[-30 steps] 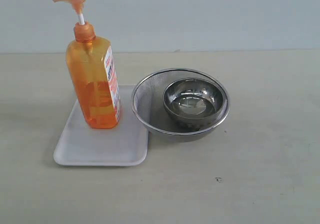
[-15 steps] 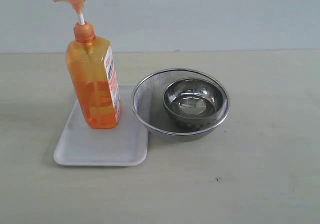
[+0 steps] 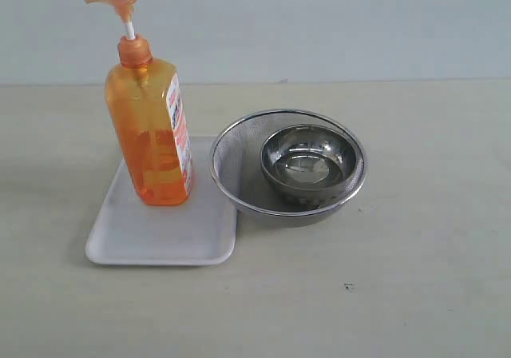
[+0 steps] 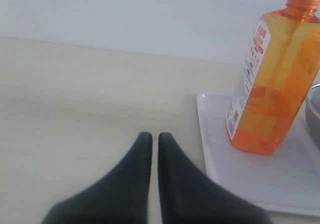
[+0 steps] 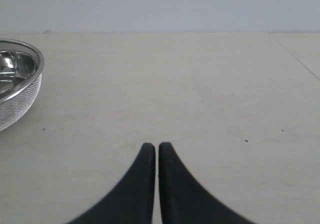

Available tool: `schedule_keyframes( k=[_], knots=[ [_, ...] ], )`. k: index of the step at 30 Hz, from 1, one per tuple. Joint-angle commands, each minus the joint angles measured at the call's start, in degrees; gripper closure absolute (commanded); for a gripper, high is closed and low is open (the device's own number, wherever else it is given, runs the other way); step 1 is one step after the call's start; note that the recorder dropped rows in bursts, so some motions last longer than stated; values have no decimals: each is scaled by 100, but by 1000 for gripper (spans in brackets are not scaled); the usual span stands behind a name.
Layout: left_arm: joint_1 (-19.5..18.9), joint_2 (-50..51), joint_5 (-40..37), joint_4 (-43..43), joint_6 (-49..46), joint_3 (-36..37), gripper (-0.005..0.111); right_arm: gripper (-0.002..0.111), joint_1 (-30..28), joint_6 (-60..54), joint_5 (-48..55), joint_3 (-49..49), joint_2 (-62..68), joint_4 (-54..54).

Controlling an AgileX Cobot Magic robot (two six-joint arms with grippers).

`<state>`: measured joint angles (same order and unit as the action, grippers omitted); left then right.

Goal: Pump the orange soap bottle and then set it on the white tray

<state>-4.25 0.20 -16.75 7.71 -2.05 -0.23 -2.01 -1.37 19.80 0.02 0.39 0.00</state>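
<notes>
Nothing on the table has shifted across the last second: bottle, tray and strainer sit as in the earlier exterior frames.

Orange soap bottle (image 3: 150,134) stands upright on the white tray (image 3: 160,242), towards its rear half, long axis vertical. Its pump head (image 3: 112,2) is up on its white stem, spout pointing to the left of the exterior view. Judged from this, placement looks done already; whether the pump was pressed cannot be read here.

Left gripper (image 4: 151,136): jaws together, nothing between them, low over bare table and clear of the tray's edge. The bottle shows in its wrist view ahead and off to one side, so the left arm is the nearer one. Right gripper (image 5: 151,146): also closed and empty, with only part of the strainer and its bowl in sight, well apart from the bottle.

Materials:
- Bottle: translucent orange plastic, flat-sided, with a white-and-red label and barcode on the narrow face.
- Tray: matte white, shallow, with rounded corners and a low rim.
- Round steel mesh strainer (image 3: 231,174): holds a polished steel bowl (image 3: 309,162) and sits against the tray's right edge, contact uncertain.
- Table (image 3: 415,238): pale and smooth.
</notes>
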Motion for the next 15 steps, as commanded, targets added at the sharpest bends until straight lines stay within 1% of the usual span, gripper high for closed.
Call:
schedule_keyframes(
  k=[1,15],
  knots=[
    [28,-20,4,43,25,23,102,108,-20,-12,-18,-2,-39,-55],
    [28,-20,4,43,25,23,102,108,-20,1,-18,-2,-39,-55]
  ],
)
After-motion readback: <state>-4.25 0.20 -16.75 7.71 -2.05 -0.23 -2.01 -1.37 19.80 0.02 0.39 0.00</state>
